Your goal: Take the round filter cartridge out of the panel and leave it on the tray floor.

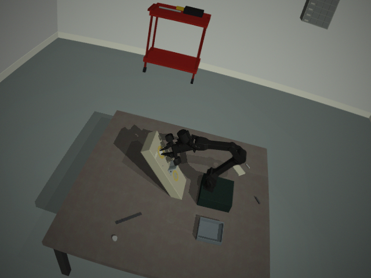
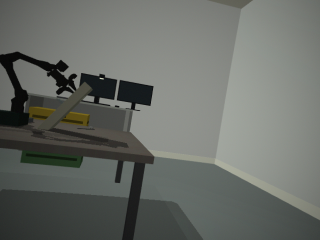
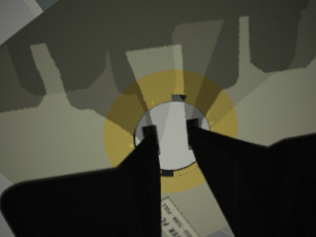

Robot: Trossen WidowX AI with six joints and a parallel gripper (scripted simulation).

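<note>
The cream service panel [image 1: 158, 172] [image 2: 68, 108] [image 3: 64, 133] leans at a slant on the table. The round pale cartridge [image 3: 173, 155] sits inside a yellow ring [image 3: 118, 133] in its upper part. My gripper [image 1: 161, 152] [image 2: 74, 90] [image 3: 172, 137] is part open, with one fingertip over the left and one over the right of the cartridge's face. Dark patches at the fingertips may be the two slots. I cannot tell how deep the tips reach or whether they touch. The grey-blue tray [image 1: 210, 229] stands empty beyond the arm's base.
A grey bracket [image 1: 172, 165] and a second yellow ring [image 1: 173, 175] are lower on the panel. The dark green base block [image 1: 215, 193] stands between panel and tray. A dark bar [image 1: 128, 218], a small white cylinder [image 1: 114, 238] and a cream block [image 1: 239, 169] lie on the table.
</note>
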